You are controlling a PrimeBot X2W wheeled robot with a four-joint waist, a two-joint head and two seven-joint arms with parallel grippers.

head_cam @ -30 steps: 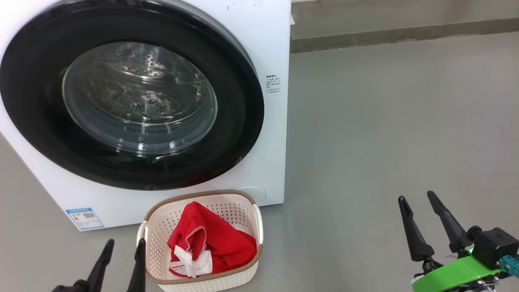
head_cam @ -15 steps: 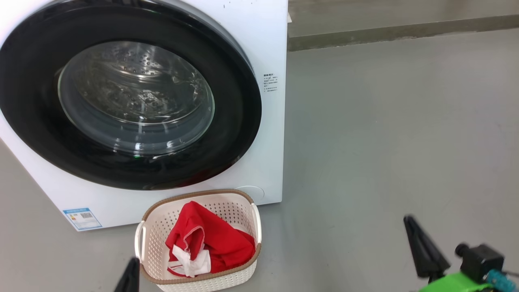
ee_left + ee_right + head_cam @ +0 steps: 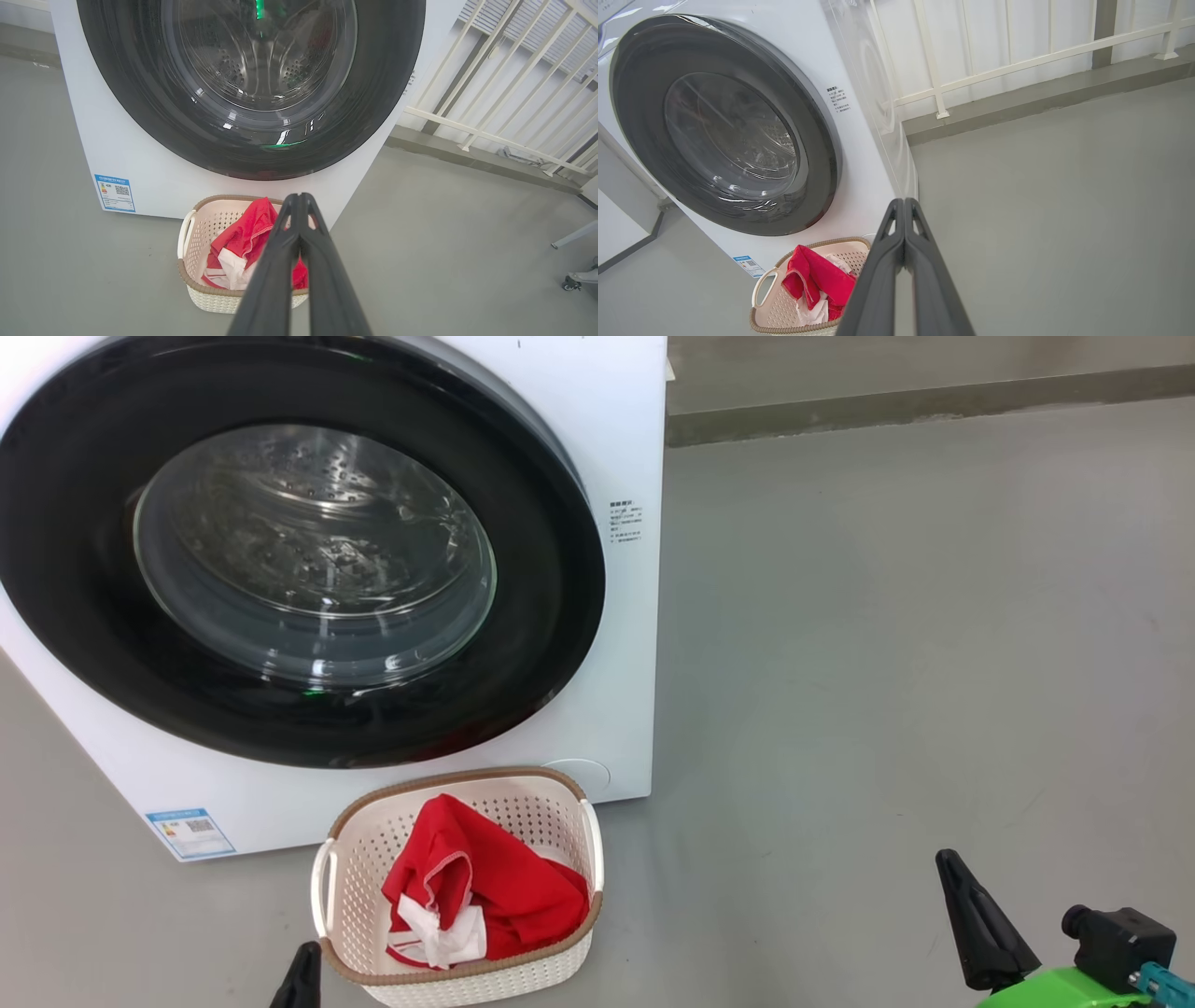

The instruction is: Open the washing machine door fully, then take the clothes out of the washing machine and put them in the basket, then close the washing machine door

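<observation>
The washing machine door (image 3: 313, 555) sits closed on the washing machine (image 3: 616, 429), from 9 to 12 o'clock in the head view. At 6 o'clock the basket (image 3: 560, 821) stands on the floor (image 3: 887, 616) before it — the clothes (image 3: 495, 887) heaped inside. The left tool (image 3: 299, 200) and right tool (image 3: 903, 205) are closed, fingers pressed together, empty.

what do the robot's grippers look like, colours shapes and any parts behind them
The left gripper and right gripper each have two long, matt black fingers that taper to narrow tips, with slim slots near the ends. In the head view, a bright green bracket, a black boxy module and a teal connector sit behind the right one.
</observation>
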